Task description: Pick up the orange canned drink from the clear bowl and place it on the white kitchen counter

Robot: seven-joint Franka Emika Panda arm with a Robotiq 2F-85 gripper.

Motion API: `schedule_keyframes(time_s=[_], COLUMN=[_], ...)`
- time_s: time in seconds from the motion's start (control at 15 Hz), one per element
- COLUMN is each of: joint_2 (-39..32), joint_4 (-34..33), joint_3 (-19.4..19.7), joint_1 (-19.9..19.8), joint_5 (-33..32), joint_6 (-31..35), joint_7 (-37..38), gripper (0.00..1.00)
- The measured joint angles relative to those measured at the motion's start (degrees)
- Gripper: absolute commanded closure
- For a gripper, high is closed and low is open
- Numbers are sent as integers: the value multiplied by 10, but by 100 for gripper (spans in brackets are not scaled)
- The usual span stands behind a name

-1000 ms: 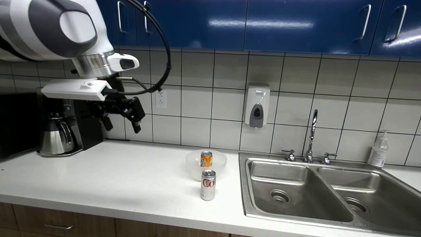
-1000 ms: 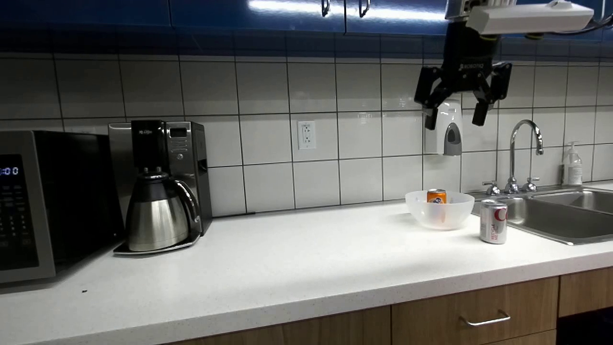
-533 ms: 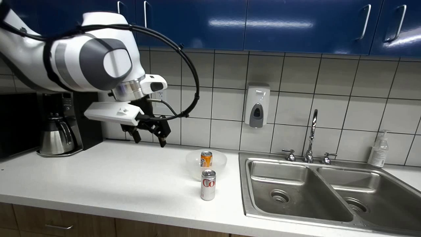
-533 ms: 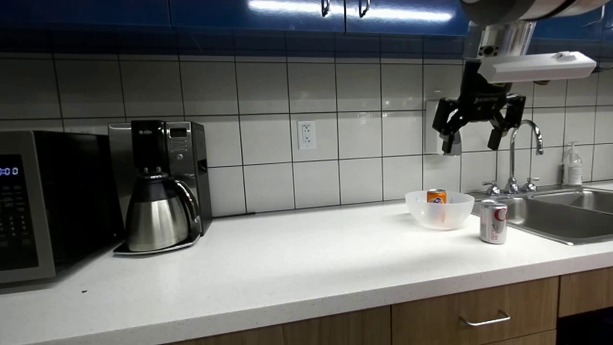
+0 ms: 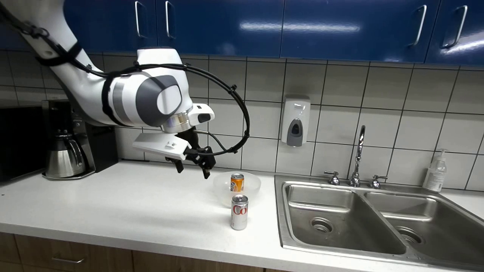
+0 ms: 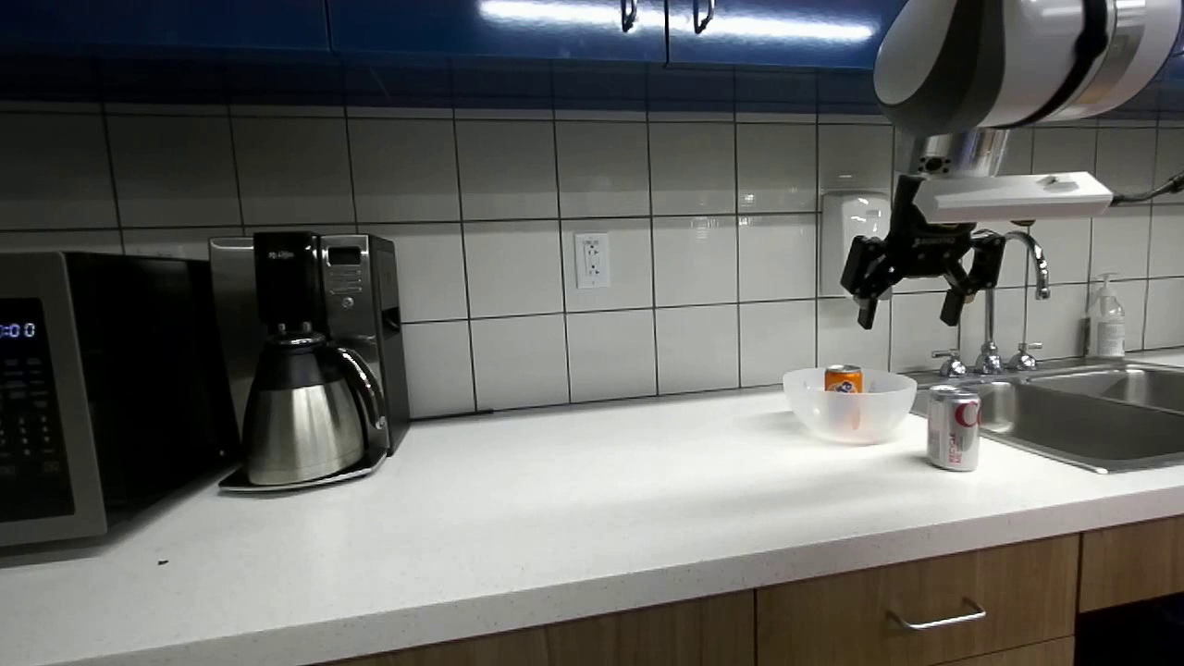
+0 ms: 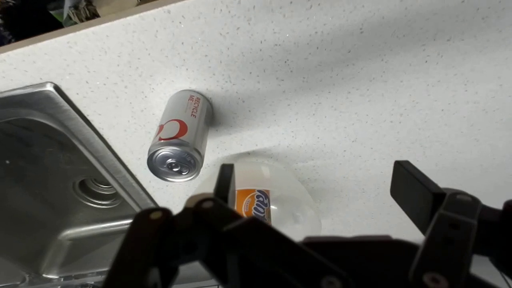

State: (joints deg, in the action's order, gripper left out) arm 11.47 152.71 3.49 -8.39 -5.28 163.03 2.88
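Observation:
The orange canned drink (image 5: 237, 183) stands in the clear bowl (image 5: 220, 190). In an exterior view only its top shows above the rim, the orange can (image 6: 843, 381) standing inside the bowl (image 6: 888, 407). The bowl rests on the white kitchen counter (image 5: 113, 200). My gripper (image 5: 193, 172) is open and empty, above the counter and higher than the bowl; it also shows in an exterior view (image 6: 909, 316). In the wrist view, the gripper (image 7: 318, 182) has the orange can (image 7: 253, 204) beside its left finger, lower down and partly hidden by the finger and linkage.
A silver-white can with red lettering (image 5: 239, 215) stands close to the bowl, on its front side. The steel sink (image 5: 280, 211) lies beside them, with a faucet (image 5: 357, 158). A soap dispenser (image 5: 296, 121) hangs on the wall. A coffee maker (image 6: 314, 407) and microwave (image 6: 120, 370) stand farther off.
My gripper has come down and, in an exterior view, moved right, nearer to the bowl. It has stayed open. The bowl and both cans have not moved.

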Motion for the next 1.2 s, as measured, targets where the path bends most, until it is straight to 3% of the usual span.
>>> schedule_keyframes(time_s=[0.47,1.2], joint_2=[-104,-254], joint_4=[-100,-243], joint_3=[27,33], joint_1=[0,0], joint_5=[10,44], joint_6=[4,4], joint_7=[-15,-29], gripper=[0,0])
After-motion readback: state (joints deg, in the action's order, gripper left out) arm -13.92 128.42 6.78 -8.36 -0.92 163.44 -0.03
